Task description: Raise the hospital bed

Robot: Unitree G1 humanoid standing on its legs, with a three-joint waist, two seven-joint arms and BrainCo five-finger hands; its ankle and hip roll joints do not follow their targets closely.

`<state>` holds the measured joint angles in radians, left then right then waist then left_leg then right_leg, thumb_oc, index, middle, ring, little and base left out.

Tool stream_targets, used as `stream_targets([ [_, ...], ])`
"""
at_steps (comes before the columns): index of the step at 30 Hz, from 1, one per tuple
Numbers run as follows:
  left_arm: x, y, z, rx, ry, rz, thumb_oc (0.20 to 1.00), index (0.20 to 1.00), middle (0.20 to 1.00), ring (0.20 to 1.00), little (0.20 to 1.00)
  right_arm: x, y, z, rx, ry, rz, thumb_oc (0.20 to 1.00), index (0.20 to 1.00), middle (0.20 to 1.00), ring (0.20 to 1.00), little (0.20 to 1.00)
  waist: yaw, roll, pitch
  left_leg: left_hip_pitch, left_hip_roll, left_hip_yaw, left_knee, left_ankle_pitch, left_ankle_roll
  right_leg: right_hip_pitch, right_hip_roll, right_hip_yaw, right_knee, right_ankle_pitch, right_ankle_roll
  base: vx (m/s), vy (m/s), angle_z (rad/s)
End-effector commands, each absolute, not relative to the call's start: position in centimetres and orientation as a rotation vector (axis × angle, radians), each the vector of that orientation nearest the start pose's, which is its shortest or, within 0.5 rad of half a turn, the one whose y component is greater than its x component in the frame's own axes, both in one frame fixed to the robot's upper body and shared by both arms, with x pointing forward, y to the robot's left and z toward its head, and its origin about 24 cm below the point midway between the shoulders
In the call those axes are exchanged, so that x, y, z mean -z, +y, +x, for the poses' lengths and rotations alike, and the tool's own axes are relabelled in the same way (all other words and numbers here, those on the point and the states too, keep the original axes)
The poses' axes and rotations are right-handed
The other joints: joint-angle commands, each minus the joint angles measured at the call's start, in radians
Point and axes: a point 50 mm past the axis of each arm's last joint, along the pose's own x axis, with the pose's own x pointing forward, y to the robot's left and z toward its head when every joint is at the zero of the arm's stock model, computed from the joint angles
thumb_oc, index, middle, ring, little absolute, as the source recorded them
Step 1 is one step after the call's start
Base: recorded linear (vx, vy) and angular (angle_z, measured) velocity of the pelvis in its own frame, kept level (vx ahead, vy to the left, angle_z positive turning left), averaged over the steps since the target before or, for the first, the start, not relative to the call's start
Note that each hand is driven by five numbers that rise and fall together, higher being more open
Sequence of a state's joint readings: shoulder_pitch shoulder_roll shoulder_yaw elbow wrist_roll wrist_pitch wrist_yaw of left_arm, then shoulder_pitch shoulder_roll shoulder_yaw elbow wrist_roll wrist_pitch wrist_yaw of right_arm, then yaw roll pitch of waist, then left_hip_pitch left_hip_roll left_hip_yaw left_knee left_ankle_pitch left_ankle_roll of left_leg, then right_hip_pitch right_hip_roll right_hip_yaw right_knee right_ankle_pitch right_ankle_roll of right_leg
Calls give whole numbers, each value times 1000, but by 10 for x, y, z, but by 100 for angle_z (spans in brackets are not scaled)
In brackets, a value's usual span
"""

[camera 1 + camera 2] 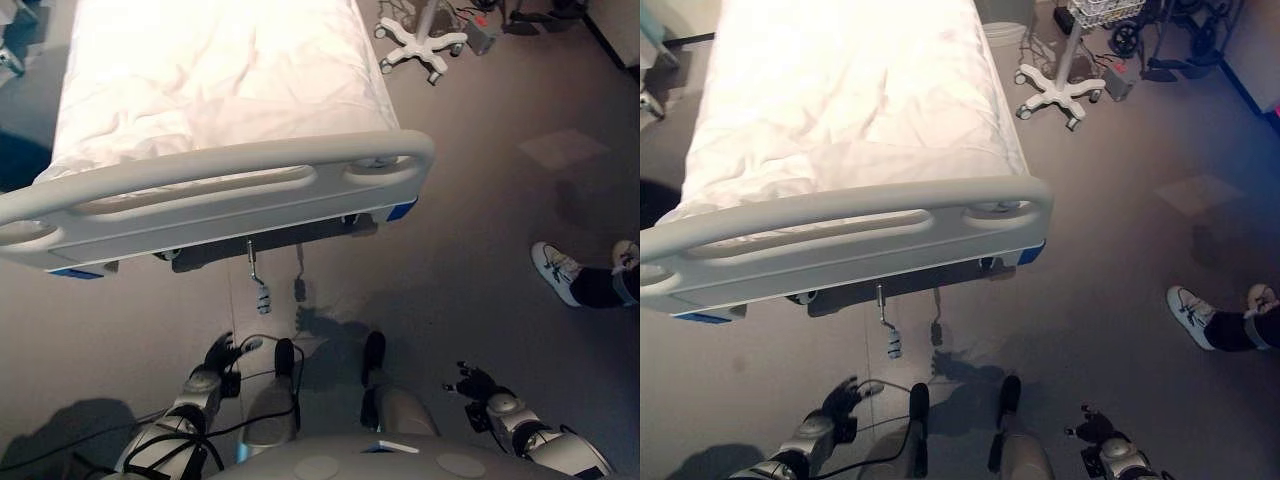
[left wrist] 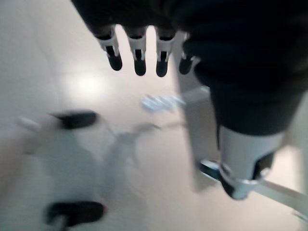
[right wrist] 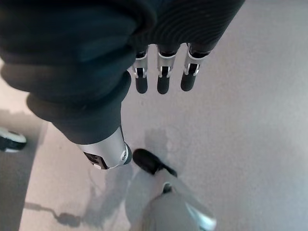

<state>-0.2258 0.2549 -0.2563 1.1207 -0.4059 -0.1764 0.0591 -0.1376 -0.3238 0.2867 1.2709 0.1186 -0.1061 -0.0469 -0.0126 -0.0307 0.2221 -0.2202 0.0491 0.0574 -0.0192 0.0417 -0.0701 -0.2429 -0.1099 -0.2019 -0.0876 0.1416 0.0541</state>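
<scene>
A hospital bed with a white sheet point(image 1: 220, 70) stands ahead, its grey footboard point(image 1: 210, 195) nearest me. Under the footboard hangs one crank handle: a silver ribbed crank point(image 1: 261, 290), with its shadow on the floor beside it. My left hand point(image 1: 222, 358) hovers low over the floor, a little short of the silver crank and to its left, fingers relaxed and holding nothing. The crank shows blurred past the fingers point(image 2: 139, 55) in the left wrist view. My right hand point(image 1: 478, 383) hangs low at the right, fingers point(image 3: 163, 79) straight over bare floor.
A white wheeled stand base point(image 1: 420, 45) sits beyond the bed's right corner, with cables and equipment behind it. A person's white shoes point(image 1: 555, 270) stand on the floor at the right. Open grey floor lies between me and the footboard.
</scene>
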Motion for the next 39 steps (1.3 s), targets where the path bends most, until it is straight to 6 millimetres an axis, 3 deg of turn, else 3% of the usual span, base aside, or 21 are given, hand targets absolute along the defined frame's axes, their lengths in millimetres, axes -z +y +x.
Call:
stream_targets([
  [1, 112, 220, 213, -207, 737, 19, 1000, 1000, 1000, 1000, 1000, 135, -258, 152, 68, 1005, -425, 1000, 1000, 1000, 1000, 1000, -5, -21, 6, -87, -59, -6, 19, 60, 62, -58, -3, 28, 108, -28, 43, -38, 3, -8],
  [16, 85, 219, 249, -232, 598, -24, 1000, 1000, 1000, 1000, 1000, 125, -258, 167, 80, 895, -427, 1000, 1000, 1000, 1000, 1000, -30, -38, 54, -174, -54, -4, 27, 88, 54, -138, 5, 34, 96, 3, 45, -37, -1, -5],
  [26, 80, 222, 259, -261, 600, -43, 1000, 1000, 1000, 1000, 1000, 123, -262, 166, 102, 886, -421, 1000, 1000, 1000, 1000, 1000, -46, -48, 67, -207, -49, -5, 28, 98, 48, -163, 7, 24, 92, 13, 44, 0, 0, 0],
  [39, 59, 235, 281, -332, 527, -84, 1000, 1000, 1000, 1000, 1000, 100, -261, 196, 111, 712, -398, 1000, 1000, 1000, 1000, 1000, -76, -66, 110, -312, -46, 0, 28, 125, 42, -275, 9, 22, 94, 41, 48, -22, -2, -1],
])
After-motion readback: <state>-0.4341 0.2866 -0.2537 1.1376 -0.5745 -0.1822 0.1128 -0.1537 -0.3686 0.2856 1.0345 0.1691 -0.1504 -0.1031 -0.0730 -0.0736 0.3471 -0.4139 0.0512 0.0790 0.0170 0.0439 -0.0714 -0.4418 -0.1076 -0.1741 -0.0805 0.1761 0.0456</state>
